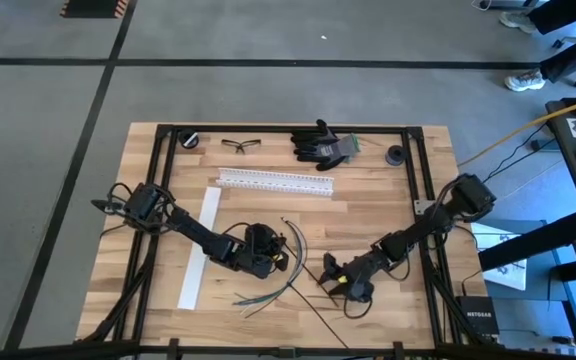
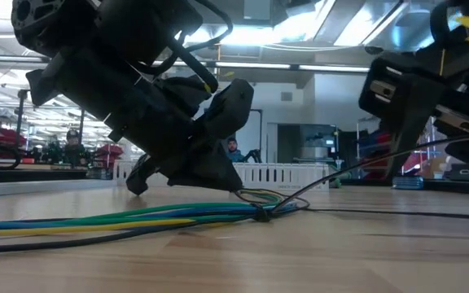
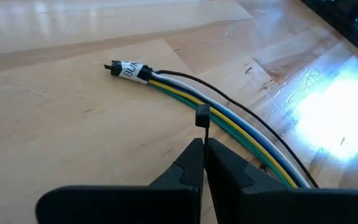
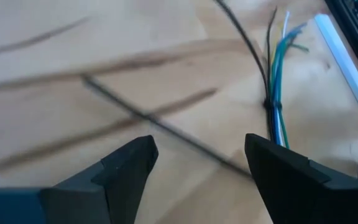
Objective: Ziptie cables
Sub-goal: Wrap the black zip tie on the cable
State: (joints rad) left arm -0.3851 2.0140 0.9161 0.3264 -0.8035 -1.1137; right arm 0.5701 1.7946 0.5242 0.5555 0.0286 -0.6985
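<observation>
Wooden table; cables bundled; left gripper fingers pinching zip tie; right gripper fingers spread.

Dark jointed arms, black cabling (yellow marking, right).

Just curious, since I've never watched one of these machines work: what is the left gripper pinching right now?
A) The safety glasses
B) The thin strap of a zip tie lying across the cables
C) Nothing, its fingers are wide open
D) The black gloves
B: in the left wrist view the left gripper is shut on the thin black zip tie that lies across the cables.
</observation>
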